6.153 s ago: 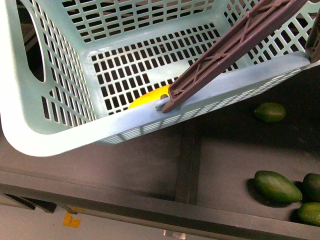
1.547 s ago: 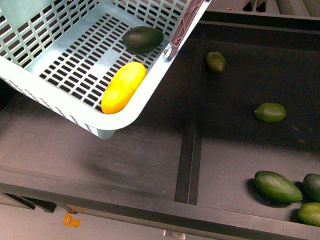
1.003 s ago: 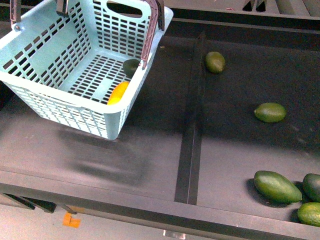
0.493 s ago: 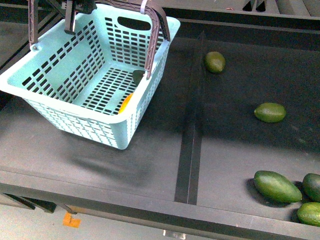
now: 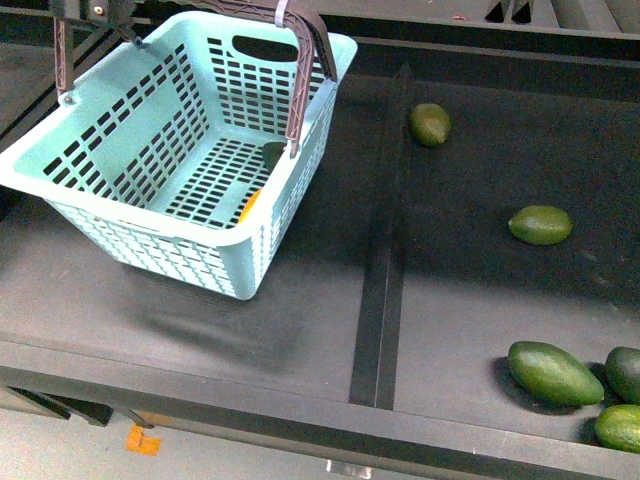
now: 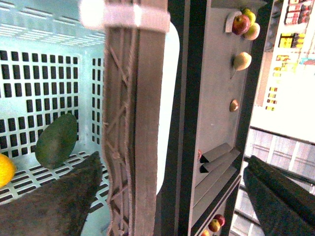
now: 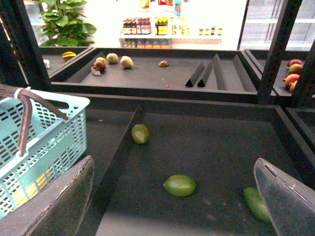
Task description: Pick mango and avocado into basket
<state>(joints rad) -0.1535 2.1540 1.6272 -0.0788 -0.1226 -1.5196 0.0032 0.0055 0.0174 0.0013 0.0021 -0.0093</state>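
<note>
**Yellow mango and dark avocado both in the teal basket**

Yellow mango (image 5: 250, 205) lies on the slotted floor of the basket (image 5: 120, 215), mostly hidden behind the near wall; avocado (image 6: 56, 140) lies next to it on the same floor. Basket sits tilted on the dark shelf's left compartment, brown handles (image 5: 303, 75) upright and tied with a white zip tie (image 6: 125, 16). Left gripper (image 6: 172, 196) fingers are spread apart on either side of the handles, not pinching them. Right gripper (image 7: 177, 196) is spread wide, holding nothing, over the right compartment. Loose avocados (image 5: 540, 224) lie across the right compartment beyond the divider (image 5: 385, 270), well apart from the basket.
</note>
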